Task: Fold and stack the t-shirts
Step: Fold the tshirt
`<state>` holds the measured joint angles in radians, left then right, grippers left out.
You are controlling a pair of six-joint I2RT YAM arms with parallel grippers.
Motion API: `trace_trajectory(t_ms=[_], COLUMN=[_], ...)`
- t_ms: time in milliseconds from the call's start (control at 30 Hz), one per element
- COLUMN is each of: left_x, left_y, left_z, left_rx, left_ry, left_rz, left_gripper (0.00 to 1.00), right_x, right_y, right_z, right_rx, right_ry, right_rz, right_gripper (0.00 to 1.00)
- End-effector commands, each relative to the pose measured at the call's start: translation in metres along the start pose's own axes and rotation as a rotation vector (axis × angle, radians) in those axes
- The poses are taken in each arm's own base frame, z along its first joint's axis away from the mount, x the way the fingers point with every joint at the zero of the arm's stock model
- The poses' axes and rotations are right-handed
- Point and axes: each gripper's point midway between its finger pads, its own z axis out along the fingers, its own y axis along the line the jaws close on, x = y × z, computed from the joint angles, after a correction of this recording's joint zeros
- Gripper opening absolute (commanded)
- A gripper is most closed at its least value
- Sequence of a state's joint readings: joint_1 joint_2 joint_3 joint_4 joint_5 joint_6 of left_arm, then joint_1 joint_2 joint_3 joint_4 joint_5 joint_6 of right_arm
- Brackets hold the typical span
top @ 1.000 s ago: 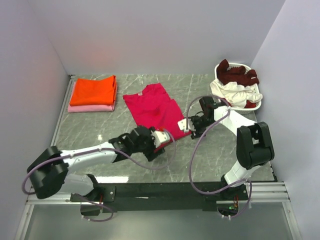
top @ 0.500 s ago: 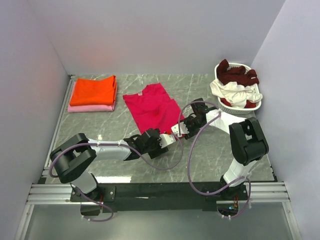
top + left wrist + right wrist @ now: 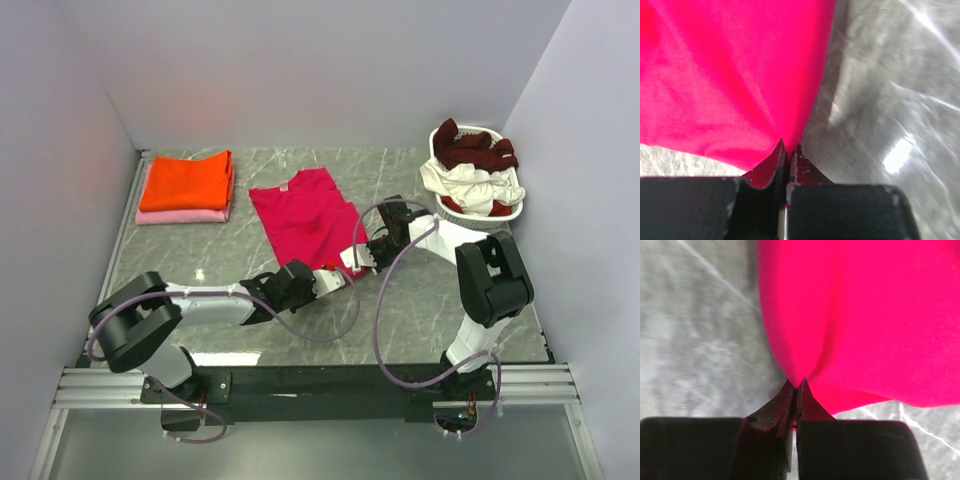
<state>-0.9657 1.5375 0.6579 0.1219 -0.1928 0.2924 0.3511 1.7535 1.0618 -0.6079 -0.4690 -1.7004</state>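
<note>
The crimson-pink t-shirt (image 3: 305,213) lies spread on the marble table, collar toward the back. My left gripper (image 3: 328,277) is shut on its near hem, the cloth (image 3: 730,90) pinched between the fingertips (image 3: 788,149). At the shirt's near right corner my right gripper (image 3: 353,256) is shut on the cloth (image 3: 875,315), which bunches at the fingertips (image 3: 798,385). An orange t-shirt (image 3: 185,181) lies folded on a folded pale pink t-shirt (image 3: 180,215) at the back left. The dark maroon t-shirt (image 3: 470,146) and the white t-shirt (image 3: 462,187) sit crumpled in the basket.
The white laundry basket (image 3: 512,206) stands at the back right by the wall. Grey walls close the table on three sides. A black rail (image 3: 320,380) with both arm bases runs along the near edge.
Both grippers have closed on the crimson-pink shirt's near edge. The left arm has moved down; the right gripper has moved down to the shirt's corner.
</note>
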Motion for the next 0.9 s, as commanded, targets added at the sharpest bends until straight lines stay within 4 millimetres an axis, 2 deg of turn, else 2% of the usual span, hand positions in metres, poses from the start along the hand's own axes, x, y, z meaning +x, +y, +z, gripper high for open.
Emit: trace_trajectory(t_ms=[0, 33, 67, 100, 133, 200, 233, 267, 300, 333, 400, 467, 600, 633, 667, 700, 733, 767, 800, 833, 867], left_x=[-0.012, -0.019, -0.024, -0.018, -0.02, -0.026, -0.02, -0.023, -0.023, -0.018, -0.026, -0.033, -0.057, -0.061, -0.07, -0.076, -0.075, -0.084, -0.088, -0.092, -0.094], left_y=[-0.013, -0.018, -0.033, -0.043, -0.049, -0.073, -0.083, -0.098, -0.106, -0.113, -0.116, -0.11, -0.08, -0.064, -0.051, -0.039, -0.013, 0.0, 0.015, 0.046, 0.056], left_z=[-0.019, -0.027, -0.033, -0.039, -0.046, -0.058, -0.064, -0.072, -0.077, -0.081, -0.086, -0.087, -0.089, -0.088, -0.088, -0.088, -0.084, -0.085, -0.08, -0.077, -0.074], left_rx=[0.086, 0.119, 0.202, 0.257, 0.293, 0.412, 0.466, 0.505, 0.531, 0.558, 0.585, 0.557, 0.461, 0.424, 0.396, 0.37, 0.318, 0.306, 0.28, 0.221, 0.217], left_ry=[-0.063, -0.088, -0.112, -0.088, -0.095, -0.105, -0.08, -0.086, -0.083, -0.054, -0.072, -0.102, -0.189, -0.202, -0.224, -0.245, -0.246, -0.278, -0.295, -0.306, -0.316], left_rz=[-0.005, -0.004, 0.005, 0.007, 0.006, 0.007, 0.032, 0.081, 0.106, 0.117, 0.118, 0.13, 0.157, 0.142, 0.135, 0.147, 0.114, 0.107, 0.112, 0.083, 0.075], left_gripper=[0.01, 0.01, 0.01, 0.01, 0.01, 0.01, 0.01, 0.01, 0.01, 0.01, 0.01, 0.01, 0.0, 0.0, 0.0, 0.0, 0.0, 0.0, 0.0, 0.0, 0.0], right_x=[-0.009, -0.012, -0.021, -0.024, -0.032, -0.042, -0.046, -0.054, -0.058, -0.064, -0.071, -0.073, -0.077, -0.075, -0.078, -0.077, -0.072, -0.072, -0.07, -0.063, -0.062], right_y=[0.043, 0.054, 0.068, 0.092, 0.102, 0.133, 0.143, 0.151, 0.163, 0.171, 0.175, 0.164, 0.118, 0.11, 0.088, 0.076, 0.066, 0.041, 0.03, 0.016, -0.009], right_z=[-0.014, -0.017, -0.028, -0.028, -0.039, -0.042, -0.045, -0.054, -0.056, -0.064, -0.071, -0.079, -0.1, -0.101, -0.112, -0.115, -0.112, -0.125, -0.127, -0.121, -0.133], right_rx=[-0.11, -0.124, -0.133, -0.174, -0.165, -0.198, -0.203, -0.188, -0.197, -0.191, -0.175, -0.115, -0.001, -0.006, 0.038, 0.052, 0.033, 0.084, 0.093, 0.085, 0.137], right_ry=[0.007, 0.002, -0.011, -0.024, -0.03, -0.057, -0.064, -0.075, -0.082, -0.085, -0.097, -0.09, -0.076, -0.073, -0.08, -0.08, -0.077, -0.081, -0.086, -0.084, -0.09], right_rz=[0.028, 0.03, 0.031, 0.042, 0.047, 0.1, 0.121, 0.133, 0.176, 0.19, 0.234, 0.263, 0.337, 0.36, 0.369, 0.388, 0.417, 0.426, 0.441, 0.471, 0.488], right_gripper=[0.0, 0.0, 0.0, 0.0, 0.0, 0.0, 0.0, 0.0, 0.0, 0.0, 0.0, 0.0, 0.0, 0.0, 0.0, 0.0, 0.0, 0.0, 0.0, 0.0, 0.0])
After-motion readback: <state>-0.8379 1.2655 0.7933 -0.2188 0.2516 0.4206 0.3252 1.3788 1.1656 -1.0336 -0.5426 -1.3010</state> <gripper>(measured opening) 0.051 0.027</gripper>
